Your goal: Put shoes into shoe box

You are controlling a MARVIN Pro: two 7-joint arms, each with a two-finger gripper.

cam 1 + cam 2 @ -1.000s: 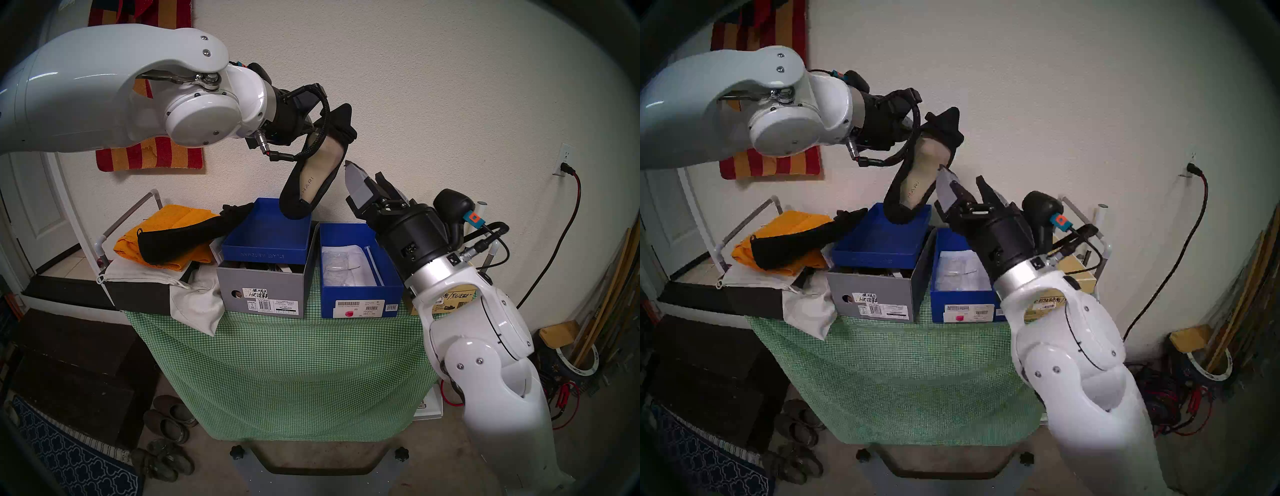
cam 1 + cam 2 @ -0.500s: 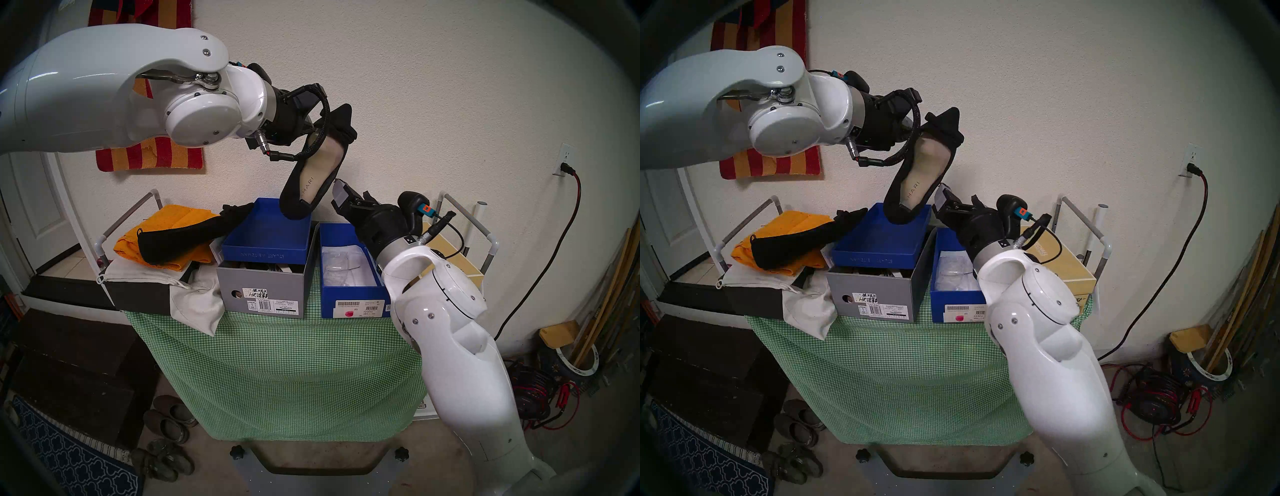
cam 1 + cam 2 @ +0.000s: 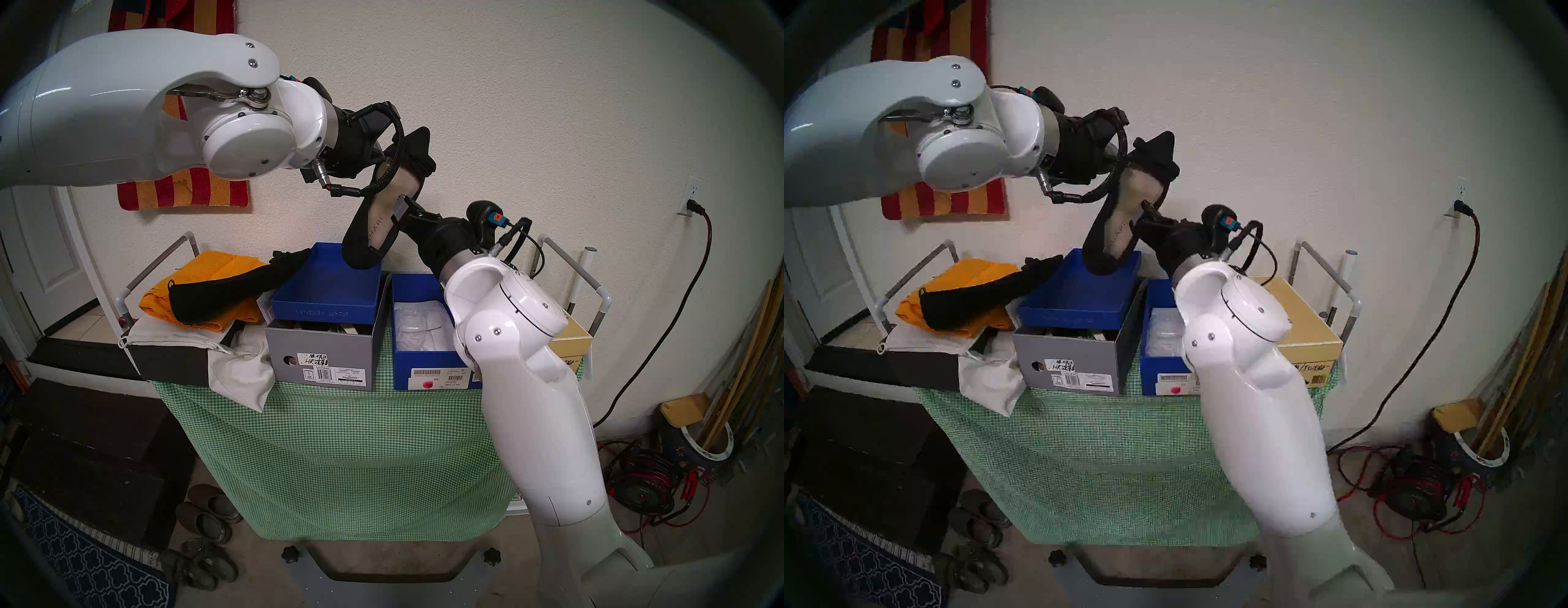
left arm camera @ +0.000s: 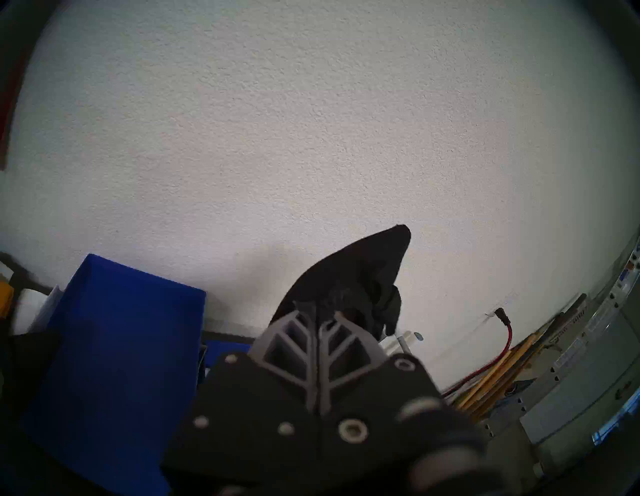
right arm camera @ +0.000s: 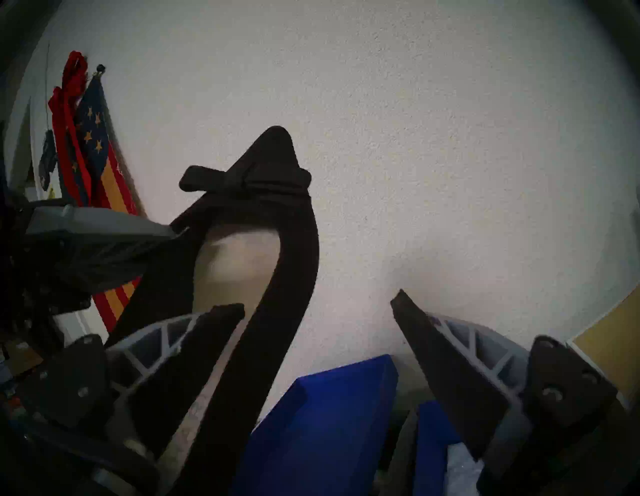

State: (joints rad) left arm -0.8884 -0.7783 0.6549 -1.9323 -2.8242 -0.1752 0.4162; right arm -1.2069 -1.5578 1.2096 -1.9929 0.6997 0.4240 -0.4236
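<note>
My left gripper (image 3: 392, 159) is shut on the toe end of one black suede flat (image 3: 360, 254) and holds it in the air, toe up, heel hanging over a blue lid. It also shows in the left wrist view (image 4: 363, 273). My right gripper (image 3: 403, 210) is open at the shoe's middle. In the right wrist view one finger (image 5: 194, 346) lies over the beige insole and the other finger (image 5: 450, 363) is outside, with the shoe's side wall (image 5: 298, 242) between them. The second flat (image 3: 220, 293) lies on an orange cloth. The royal-blue shoe box (image 3: 437, 361) stands open with white paper inside.
A grey VIONIC box (image 3: 322, 352) carries the blue lid (image 3: 326, 293), left of the blue box. A gold-tan box (image 3: 1306, 335) stands to its right. An orange cloth (image 3: 203, 271) and a white bag (image 3: 242, 373) lie at the left. Grey-brown slip-ons (image 3: 208, 518) are on the floor.
My right arm has swung up and to the left, bringing its open jaws from beside the box onto the held shoe's side. The left arm and the shoe have not moved.
</note>
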